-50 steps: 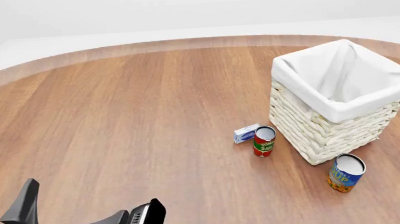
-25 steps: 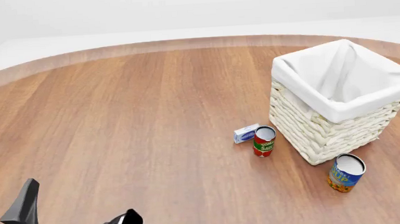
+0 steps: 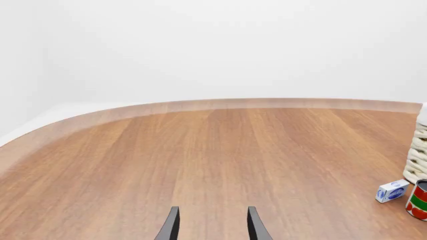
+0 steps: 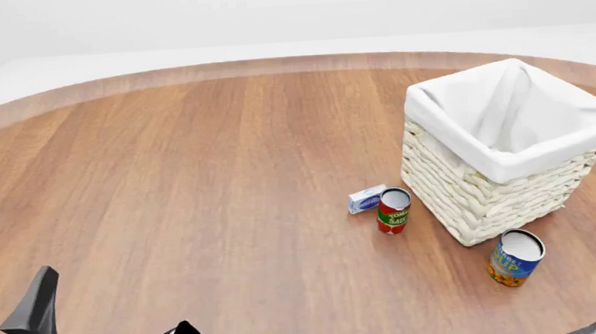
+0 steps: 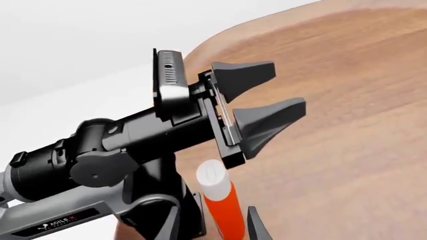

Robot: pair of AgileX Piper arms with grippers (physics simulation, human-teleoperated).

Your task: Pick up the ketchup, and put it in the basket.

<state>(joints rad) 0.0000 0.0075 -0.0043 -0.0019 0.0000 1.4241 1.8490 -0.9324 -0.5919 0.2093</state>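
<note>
The ketchup [image 5: 220, 205] shows only in the right wrist view, at the lower middle of the frame: a red-orange bottle with a white cap, its long axis running from the bottom edge up and a little left, cap end farthest from the camera. It sits between the 2 dark fingers [image 5: 172, 222] of the right gripper [image 5: 212, 224], whose tips rise at the bottom edge on either side of it. They are spread with the bottle in the gap, and I cannot tell if either one touches it. So the right arm is the nearer one by far. The left gripper [image 5: 263, 105] fills the upper middle of that same frame, beyond the cap, its fingers spread and holding nothing; the left wrist view shows bare counter [image 3: 220, 150] between them. In the front view the basket [image 4: 504, 150] stands at the right, well apart from both arms low in the frame, beside 2 tin cans [image 4: 393, 210] and a small box [image 4: 367, 199]. The bottle itself is not seen there.
</note>
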